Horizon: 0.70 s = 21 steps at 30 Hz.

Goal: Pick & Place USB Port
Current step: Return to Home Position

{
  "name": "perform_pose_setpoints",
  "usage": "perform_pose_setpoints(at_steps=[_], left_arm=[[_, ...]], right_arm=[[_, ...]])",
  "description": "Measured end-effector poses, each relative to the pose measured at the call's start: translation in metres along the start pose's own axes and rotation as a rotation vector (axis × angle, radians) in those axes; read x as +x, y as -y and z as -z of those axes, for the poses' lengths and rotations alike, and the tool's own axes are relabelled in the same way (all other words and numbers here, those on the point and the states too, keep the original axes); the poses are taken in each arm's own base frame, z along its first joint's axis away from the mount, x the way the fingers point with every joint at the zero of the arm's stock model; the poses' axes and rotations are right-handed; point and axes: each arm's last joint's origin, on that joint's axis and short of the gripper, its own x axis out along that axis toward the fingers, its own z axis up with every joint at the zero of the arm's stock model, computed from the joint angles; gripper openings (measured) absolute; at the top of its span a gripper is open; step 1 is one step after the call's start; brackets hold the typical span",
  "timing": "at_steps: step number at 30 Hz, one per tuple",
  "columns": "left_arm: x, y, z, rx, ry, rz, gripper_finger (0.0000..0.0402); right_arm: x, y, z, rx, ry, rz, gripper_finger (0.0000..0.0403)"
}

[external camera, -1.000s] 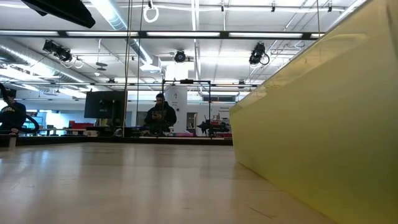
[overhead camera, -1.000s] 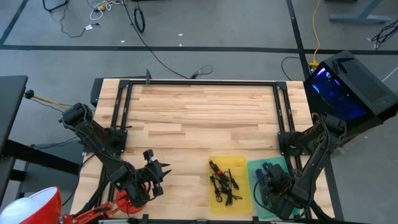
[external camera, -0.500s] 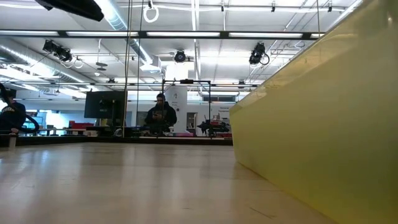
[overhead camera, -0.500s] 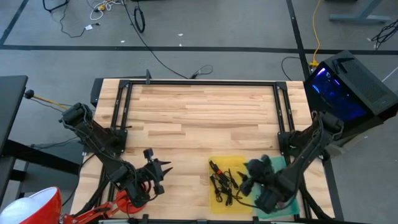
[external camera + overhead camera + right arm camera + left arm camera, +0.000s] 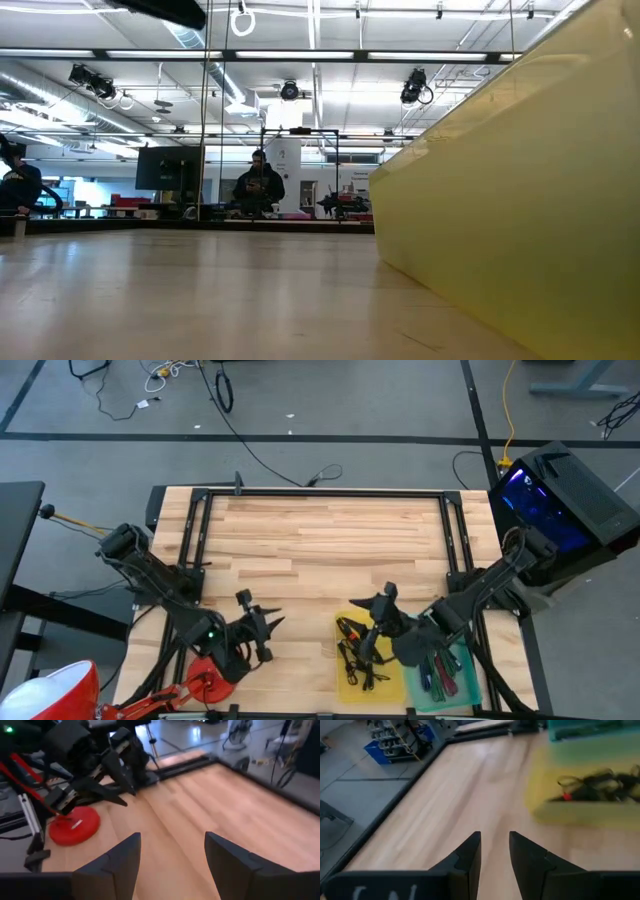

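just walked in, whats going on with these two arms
A cable sort looks finished. Neither gripper holds anything: the right gripper, open, hovers above the yellow bin, where dark cables lie, beside the teal bin with more cables. The left gripper, also open, hangs over the table's left side near a red disc.

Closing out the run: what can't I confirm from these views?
Blue bin, high view: right arm covers part of it; cables inside too small to count.
Yellow bin, low view: its wall fills the right side, hiding both bins' contents.
Left wrist view: yellow bin's cables blurred, patterns unreadable.
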Motion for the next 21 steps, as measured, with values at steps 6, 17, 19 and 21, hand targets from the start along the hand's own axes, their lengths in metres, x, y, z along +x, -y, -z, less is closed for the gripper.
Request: perform_pose_setpoints(at_steps=[6,17,19,21], left_arm=[[0.023,-0.032,-0.024,0.012,0.016,-0.1,0.0105],[0.078,-0.11,-0.061,-0.036,0.012,-0.029,0.0105],[0.084,-0.12,-0.064,-0.03,0.033,0.004,0.0105],[0.088,-0.128,-0.067,-0.028,0.039,-0.005,0.0105]], right_arm=[[0.024,0.022,-0.016,-0.057,0.035,0.122,0.0218],[0.102,0.091,-0.047,-0.076,0.098,-0.069,0.018],[0.11,0.104,-0.056,-0.065,0.144,-0.077,0.0172],[0.115,0.118,-0.063,-0.076,0.168,-0.054,0.0167]])
